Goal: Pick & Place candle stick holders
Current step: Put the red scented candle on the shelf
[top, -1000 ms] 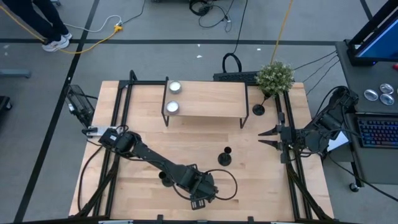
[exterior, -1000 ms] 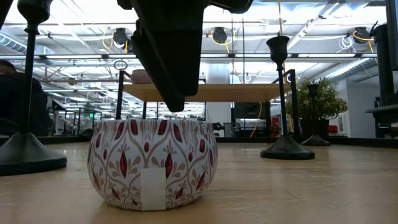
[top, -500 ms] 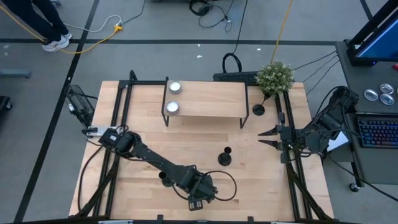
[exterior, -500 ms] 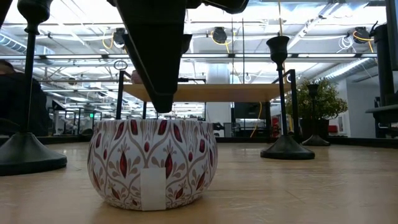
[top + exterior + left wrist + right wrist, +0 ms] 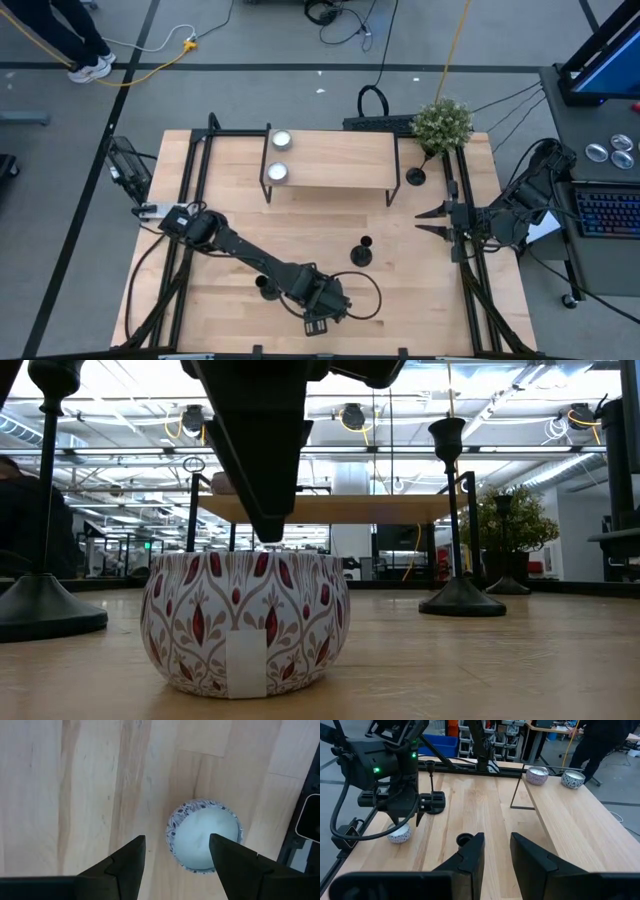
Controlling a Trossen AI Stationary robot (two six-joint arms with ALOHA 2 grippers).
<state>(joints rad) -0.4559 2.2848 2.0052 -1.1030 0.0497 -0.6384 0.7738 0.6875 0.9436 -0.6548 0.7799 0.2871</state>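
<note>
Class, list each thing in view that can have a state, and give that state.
Left gripper: jaws open, empty, above the tin.
Right gripper: jaws open, empty, at the table's right edge.
Tin: upright on the table, not held.
Holders: all three upright on the table, not held.
Shelf candles: resting on the shelf.

From above, the left arm [image 5: 262, 266] covers the patterned candle tin [image 5: 245, 622] near the front edge, and the nearest candle stick holder [image 5: 267, 291] peeks out only partly beside it. At table level that holder's top is cut off, and the left gripper [image 5: 258, 480] runs out of frame upward. The far candle stick holder [image 5: 416, 177] sits half-lost under the potted plant [image 5: 442, 123].
</note>
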